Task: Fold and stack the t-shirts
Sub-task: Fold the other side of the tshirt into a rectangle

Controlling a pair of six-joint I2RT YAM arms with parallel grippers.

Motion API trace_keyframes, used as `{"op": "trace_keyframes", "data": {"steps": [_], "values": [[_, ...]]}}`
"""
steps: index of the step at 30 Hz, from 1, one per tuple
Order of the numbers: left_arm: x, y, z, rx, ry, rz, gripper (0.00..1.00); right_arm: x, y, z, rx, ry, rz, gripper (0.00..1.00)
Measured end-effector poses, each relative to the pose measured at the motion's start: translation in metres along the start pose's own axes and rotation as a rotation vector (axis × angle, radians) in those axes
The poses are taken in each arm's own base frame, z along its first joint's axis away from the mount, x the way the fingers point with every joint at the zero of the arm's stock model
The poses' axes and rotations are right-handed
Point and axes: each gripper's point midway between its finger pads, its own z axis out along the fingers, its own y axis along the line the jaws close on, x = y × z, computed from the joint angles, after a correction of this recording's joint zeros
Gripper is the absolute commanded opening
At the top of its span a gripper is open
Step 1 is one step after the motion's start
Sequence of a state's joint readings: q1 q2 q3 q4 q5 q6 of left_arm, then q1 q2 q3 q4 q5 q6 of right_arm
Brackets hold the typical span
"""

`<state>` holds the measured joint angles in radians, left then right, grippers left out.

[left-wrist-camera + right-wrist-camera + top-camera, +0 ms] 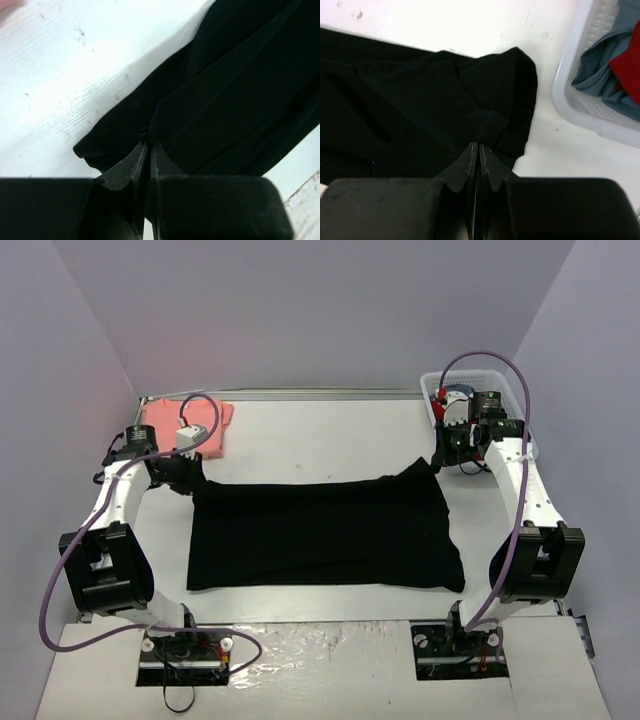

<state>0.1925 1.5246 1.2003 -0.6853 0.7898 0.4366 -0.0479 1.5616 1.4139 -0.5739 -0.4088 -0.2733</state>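
Left tool (149, 144): clenched on black t-shirt (320, 535), far-left corner
Right tool (478, 146): clenched on its far-right corner
Pink t-shirt (165, 418): far left, apart

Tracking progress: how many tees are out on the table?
2: black tee spread mid-table, pink tee folded at the far-left corner. The basket holds more clothes, possibly tees.

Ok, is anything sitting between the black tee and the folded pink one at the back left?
Nothing loose shows on the table between them. Only the left claw and its arm hang over that gap, shut on the black tee's far-left corner. The pink tee lies apart from it.
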Motion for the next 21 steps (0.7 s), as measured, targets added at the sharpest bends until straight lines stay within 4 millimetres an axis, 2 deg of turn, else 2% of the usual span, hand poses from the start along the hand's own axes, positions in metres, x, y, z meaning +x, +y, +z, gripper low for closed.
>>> {"op": "trace_keyframes", "data": {"steps": [13, 21], "values": [[0.03, -0.013, -0.01, 0.064, 0.057, 0.046, 0.02, 0.04, 0.013, -0.019, -0.007, 0.077, -0.031, 0.0], [0.033, -0.026, -0.024, 0.073, 0.058, 0.101, 0.02, 0.054, 0.016, -0.024, -0.004, 0.118, -0.051, 0.0]]}}
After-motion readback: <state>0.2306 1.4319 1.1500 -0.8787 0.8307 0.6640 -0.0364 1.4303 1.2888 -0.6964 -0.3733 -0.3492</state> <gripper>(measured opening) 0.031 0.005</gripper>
